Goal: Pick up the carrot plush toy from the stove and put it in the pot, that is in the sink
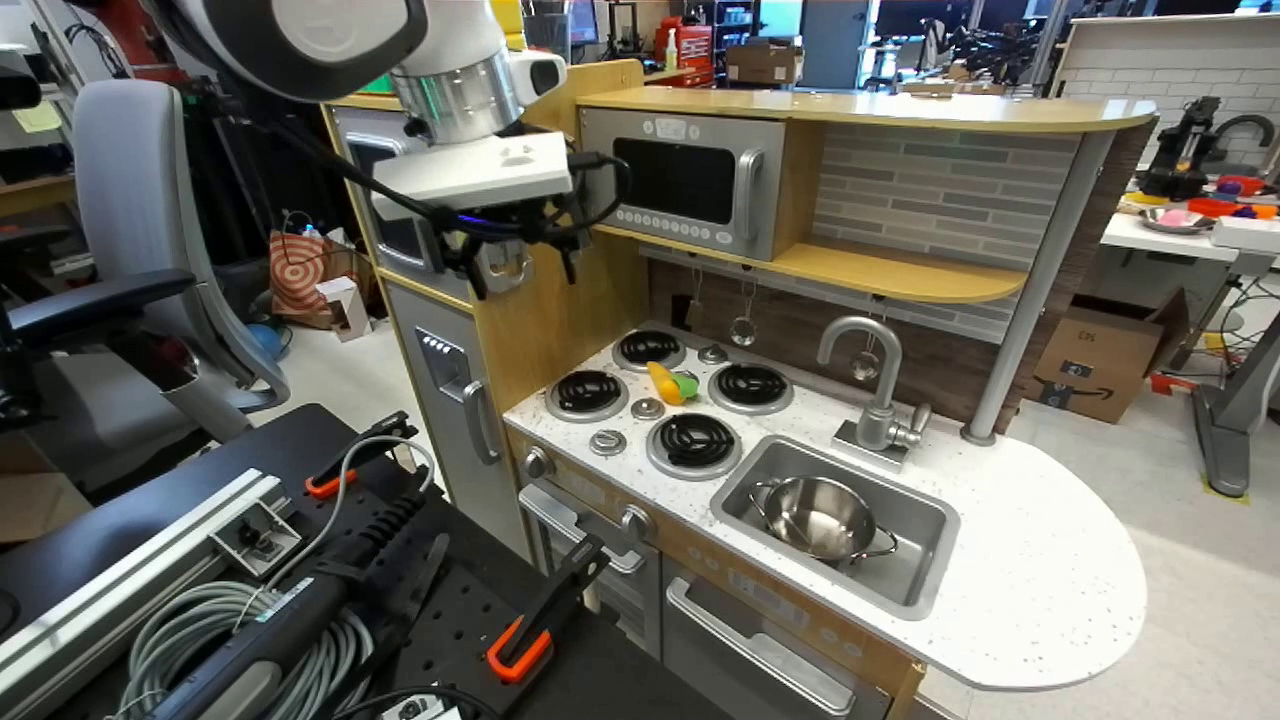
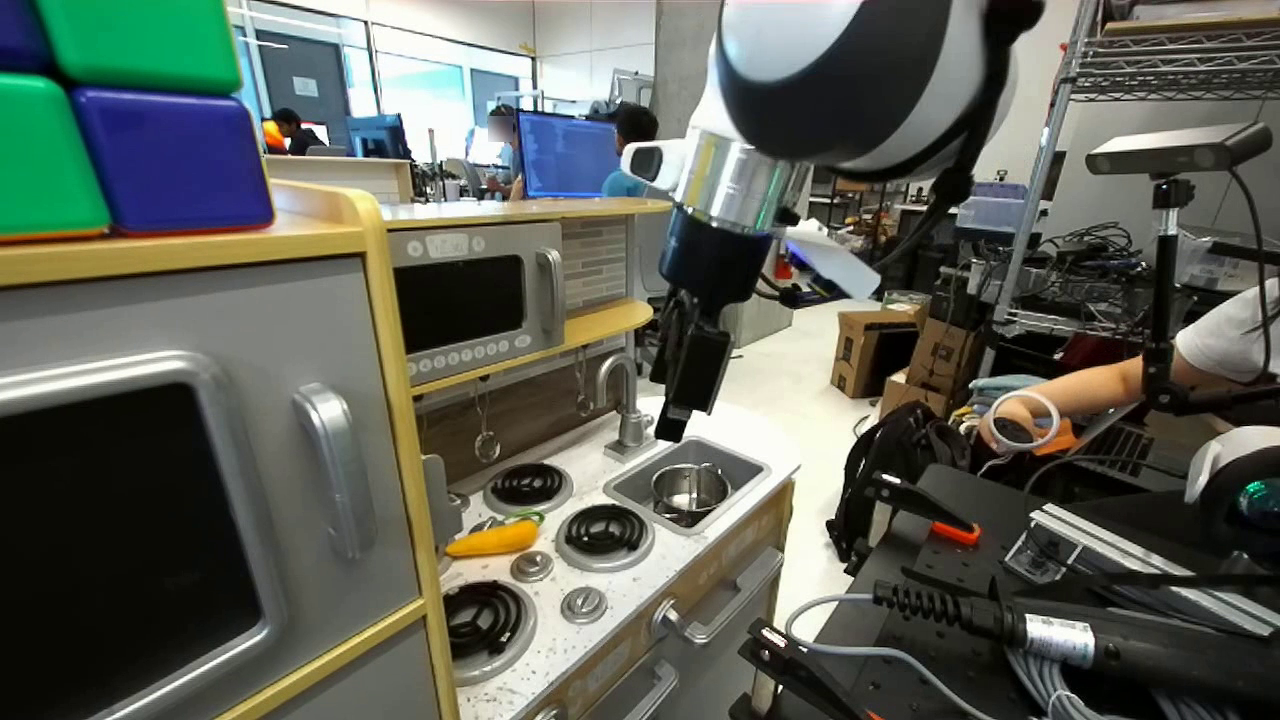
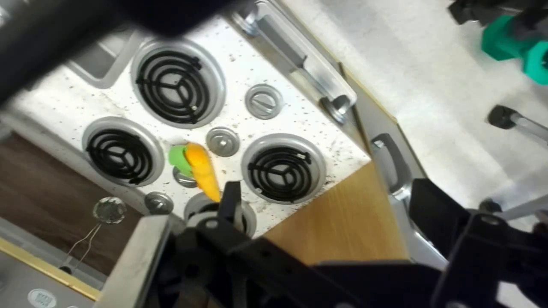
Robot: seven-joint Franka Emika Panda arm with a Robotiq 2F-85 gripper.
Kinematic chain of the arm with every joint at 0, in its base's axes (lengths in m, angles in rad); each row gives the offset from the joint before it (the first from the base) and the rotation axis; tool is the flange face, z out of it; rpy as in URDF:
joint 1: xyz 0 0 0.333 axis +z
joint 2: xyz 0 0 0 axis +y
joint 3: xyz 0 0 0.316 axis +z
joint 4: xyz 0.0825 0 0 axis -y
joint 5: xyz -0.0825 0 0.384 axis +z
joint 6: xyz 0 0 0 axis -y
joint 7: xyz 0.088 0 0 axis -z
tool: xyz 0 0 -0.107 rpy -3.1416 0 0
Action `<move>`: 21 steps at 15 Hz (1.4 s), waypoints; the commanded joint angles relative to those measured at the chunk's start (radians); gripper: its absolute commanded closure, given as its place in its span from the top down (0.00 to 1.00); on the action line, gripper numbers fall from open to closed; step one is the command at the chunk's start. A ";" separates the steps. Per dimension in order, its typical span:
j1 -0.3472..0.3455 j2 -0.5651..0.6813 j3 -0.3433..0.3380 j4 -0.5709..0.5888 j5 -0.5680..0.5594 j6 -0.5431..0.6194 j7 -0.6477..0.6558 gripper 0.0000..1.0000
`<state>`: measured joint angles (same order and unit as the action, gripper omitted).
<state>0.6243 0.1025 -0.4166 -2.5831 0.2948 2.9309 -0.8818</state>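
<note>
My gripper (image 1: 525, 281) is spread wide, holding nothing, I think to fit around the carrot (image 3: 202, 171) lying among the burners (image 1: 695, 441) on the stove (image 3: 295, 115). The pot (image 1: 820, 517) sits in the sink (image 1: 914, 562), I guess to catch it.

carrot (image 3: 203, 169): orng, grn top | stove (image 3: 295, 117): wht, spkld | burners (image 3: 177, 87): blk | pot (image 1: 822, 515): slvr

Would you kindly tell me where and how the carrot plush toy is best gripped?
I would come straight down from above on the carrot plush toy with the open gripper, closing across the middle of its orange body. It lies on the stove, long and narrow, with its upper side uncovered, so a crosswise hold there should suit it.
</note>
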 commanded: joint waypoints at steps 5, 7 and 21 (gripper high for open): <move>-0.182 0.485 0.129 0.275 -0.245 0.372 0.198 1.00; -0.212 0.592 0.125 0.354 -0.315 0.380 0.280 1.00; -0.358 0.760 0.191 0.555 -0.603 0.421 0.380 1.00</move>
<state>0.3147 0.8568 -0.2598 -2.0339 -0.1786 3.2898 -0.4663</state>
